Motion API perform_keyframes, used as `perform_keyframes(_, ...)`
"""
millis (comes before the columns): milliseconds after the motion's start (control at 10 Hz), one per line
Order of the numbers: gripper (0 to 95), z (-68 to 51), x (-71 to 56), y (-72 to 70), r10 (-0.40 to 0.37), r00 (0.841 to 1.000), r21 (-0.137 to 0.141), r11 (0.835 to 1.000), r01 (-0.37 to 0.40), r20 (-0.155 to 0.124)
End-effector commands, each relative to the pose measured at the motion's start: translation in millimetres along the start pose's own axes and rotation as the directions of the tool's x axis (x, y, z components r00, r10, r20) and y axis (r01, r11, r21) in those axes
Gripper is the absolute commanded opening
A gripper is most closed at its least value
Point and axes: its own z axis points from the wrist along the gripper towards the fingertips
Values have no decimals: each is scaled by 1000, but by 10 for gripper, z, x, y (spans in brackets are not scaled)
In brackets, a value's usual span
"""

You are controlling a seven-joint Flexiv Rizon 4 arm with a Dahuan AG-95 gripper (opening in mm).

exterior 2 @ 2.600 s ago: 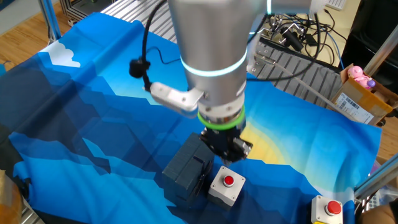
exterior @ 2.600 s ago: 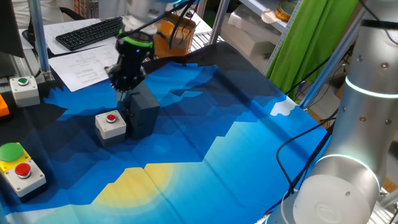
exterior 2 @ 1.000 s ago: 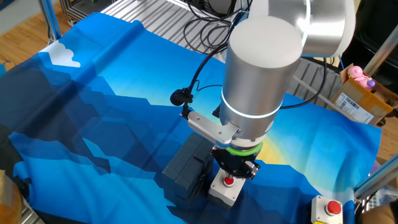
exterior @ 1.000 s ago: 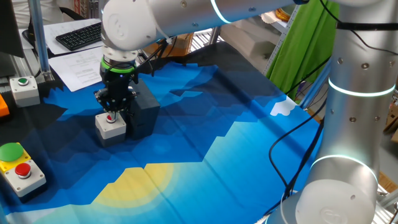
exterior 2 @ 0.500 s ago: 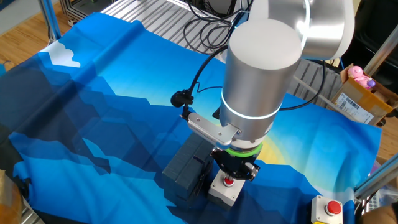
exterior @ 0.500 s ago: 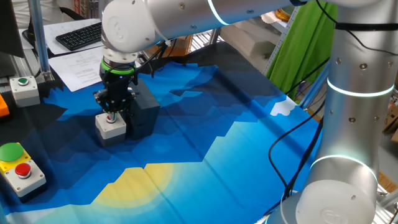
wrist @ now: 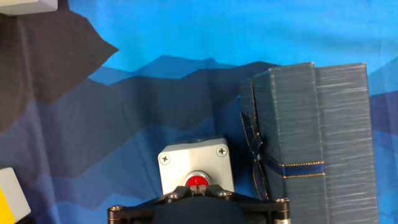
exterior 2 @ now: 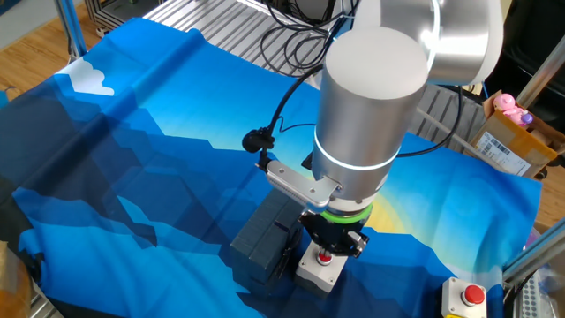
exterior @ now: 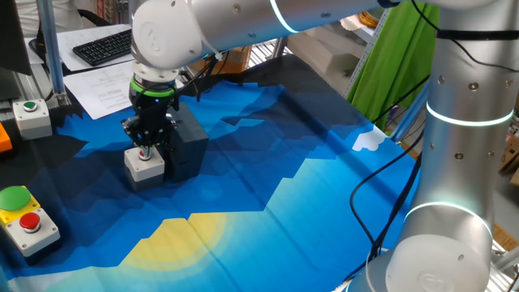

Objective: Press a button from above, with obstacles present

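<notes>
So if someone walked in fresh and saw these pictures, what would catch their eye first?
Probably the big silver arm reaching down, its hand right over the red button on a small grey box. Next, the dark block tied with a ribbon, beside that box, and the bright blue cloth covering the table.

The arm reaches across the desk and bends down, so the wrist stands vertical with its green ring just above the gripper point(exterior: 144, 147). The gripper point(exterior 2: 327, 256) points straight down, low over the desk. The hand view shows only its dark lower edge; the jaws' state cannot be told.
</notes>
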Motion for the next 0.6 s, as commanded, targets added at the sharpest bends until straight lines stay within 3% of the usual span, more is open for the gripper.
perform_keyframes(100, 0, -57, -37, 7, -20, 1000, -11, 1000, 20, -14)
perform_keyframes(400, 0, -87, -44, 7, -15, 1000, 9, 1000, 15, 15)
perform_keyframes(600, 380, -77, -44, 7, -2, 1000, 11, 1000, 2, 12)
